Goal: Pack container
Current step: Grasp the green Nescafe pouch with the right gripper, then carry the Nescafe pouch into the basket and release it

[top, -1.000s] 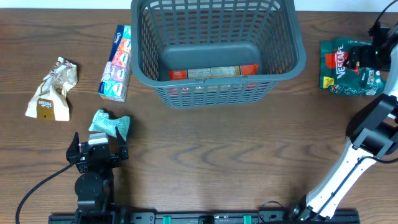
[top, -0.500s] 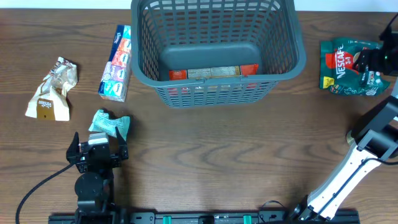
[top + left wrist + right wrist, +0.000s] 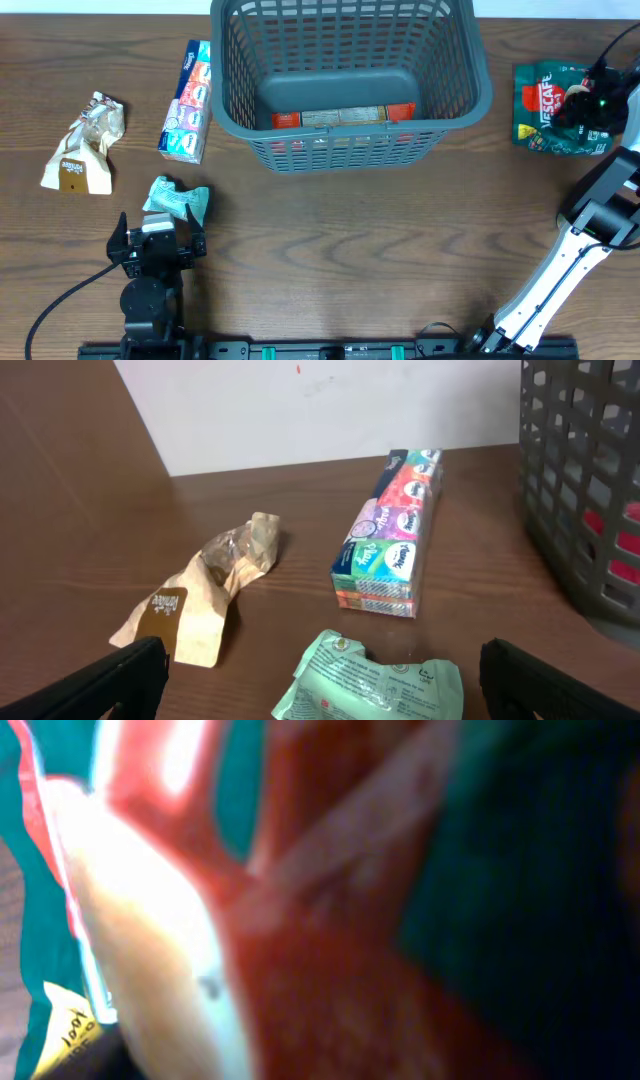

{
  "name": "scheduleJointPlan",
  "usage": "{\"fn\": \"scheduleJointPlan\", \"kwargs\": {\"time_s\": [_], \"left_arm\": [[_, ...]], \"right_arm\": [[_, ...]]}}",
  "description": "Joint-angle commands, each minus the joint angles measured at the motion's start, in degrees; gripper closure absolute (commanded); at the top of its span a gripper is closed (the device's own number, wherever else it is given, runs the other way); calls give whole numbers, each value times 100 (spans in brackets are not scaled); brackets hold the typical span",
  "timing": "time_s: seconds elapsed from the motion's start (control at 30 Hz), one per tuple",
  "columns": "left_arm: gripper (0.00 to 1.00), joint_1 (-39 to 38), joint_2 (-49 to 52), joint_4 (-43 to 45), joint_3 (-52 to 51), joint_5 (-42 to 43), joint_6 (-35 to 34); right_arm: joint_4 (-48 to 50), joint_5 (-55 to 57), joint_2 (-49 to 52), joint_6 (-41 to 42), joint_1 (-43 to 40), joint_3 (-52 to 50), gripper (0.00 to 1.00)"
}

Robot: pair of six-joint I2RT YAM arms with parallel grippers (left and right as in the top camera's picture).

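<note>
Left claw point(image 3: 158, 222) matte black, blunt black fingers point(image 3: 120, 678), a small silver plate point(image 3: 157, 231) just behind them and a thin black cable point(image 3: 60, 298) curling off behind the round black joint point(image 3: 148, 300). On the right claw point(image 3: 592, 102) a tiny green light point(image 3: 601, 100); behind it rounded black joints and a long white link point(image 3: 545, 285).

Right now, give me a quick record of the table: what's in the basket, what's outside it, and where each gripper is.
Container: one red packet on its floor
Left of it: tissue pack, beige packet, green packet
Right of it: green coffee bag
Left gripper: open, near green packet
Right gripper: over coffee bag, grip unclear
</note>
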Motion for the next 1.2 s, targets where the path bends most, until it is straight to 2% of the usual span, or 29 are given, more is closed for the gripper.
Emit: {"fn": "scheduleJointPlan", "kwargs": {"time_s": [0.0,0.13,0.5,1.17], "left_arm": [[1,-17,-35,-68,-142,-7,57],[1,-17,-35,-68,-142,-7,57],[1,-17,-35,-68,-142,-7,57],[2,-17,-35,-68,-142,-7,57]], "right_arm": [[-199,-138,627,-31,114,-249,77],[-289,-144,627,-28,114,-249,98],[-302,-529,315,251,136,-243,99],[-68,-481,-2747,750,501,-238,99]]}}
